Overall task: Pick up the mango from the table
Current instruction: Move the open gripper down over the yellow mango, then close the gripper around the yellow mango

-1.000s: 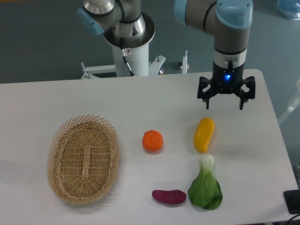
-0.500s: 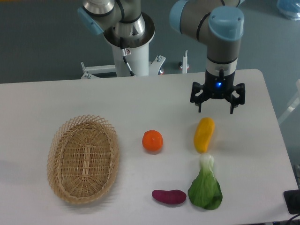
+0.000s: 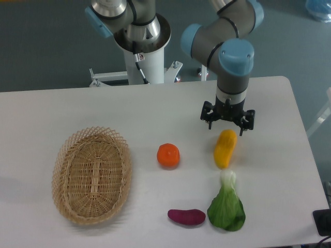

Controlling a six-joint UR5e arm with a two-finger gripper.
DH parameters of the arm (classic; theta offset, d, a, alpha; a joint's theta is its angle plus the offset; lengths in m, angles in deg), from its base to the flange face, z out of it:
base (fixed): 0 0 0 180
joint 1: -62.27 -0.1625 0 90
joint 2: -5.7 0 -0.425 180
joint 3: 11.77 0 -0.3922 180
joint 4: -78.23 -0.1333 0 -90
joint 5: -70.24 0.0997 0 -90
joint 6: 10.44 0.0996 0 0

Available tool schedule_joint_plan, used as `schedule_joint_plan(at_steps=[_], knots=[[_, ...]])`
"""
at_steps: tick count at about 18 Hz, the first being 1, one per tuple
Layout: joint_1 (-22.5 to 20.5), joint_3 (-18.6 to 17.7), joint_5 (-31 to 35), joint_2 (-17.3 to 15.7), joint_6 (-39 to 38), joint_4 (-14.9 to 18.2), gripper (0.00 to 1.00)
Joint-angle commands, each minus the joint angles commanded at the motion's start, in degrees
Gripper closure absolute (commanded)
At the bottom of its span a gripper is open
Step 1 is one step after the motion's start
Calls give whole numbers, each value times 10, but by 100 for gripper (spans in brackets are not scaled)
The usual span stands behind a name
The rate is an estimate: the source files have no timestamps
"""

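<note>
Toward the counter's (image 3: pixel 77 108) right edge, the claw (image 3: pixel 226 125) hangs spread and empty above the mango (image 3: pixel 225 149); gripping and lifting remain.

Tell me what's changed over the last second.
The gripper moved left and toward the mango, now sitting open just above its far end, not gripping it. The mango, orange, basket, sweet potato and greens haven't moved.

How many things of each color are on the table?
Orange: 1, the round orange fruit
Yellow-orange: 1, the mango
Purple: 1, the sweet potato
Green: 1, the leafy vegetable
Tan: 1, the wicker basket
Total: 5
</note>
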Motion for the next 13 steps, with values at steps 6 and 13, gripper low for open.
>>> schedule_joint_plan(at_steps=[6, 13], knots=[[-2, -7, 2, 39, 1, -55, 0], [-4, -11, 2, 51, 1, -55, 0]])
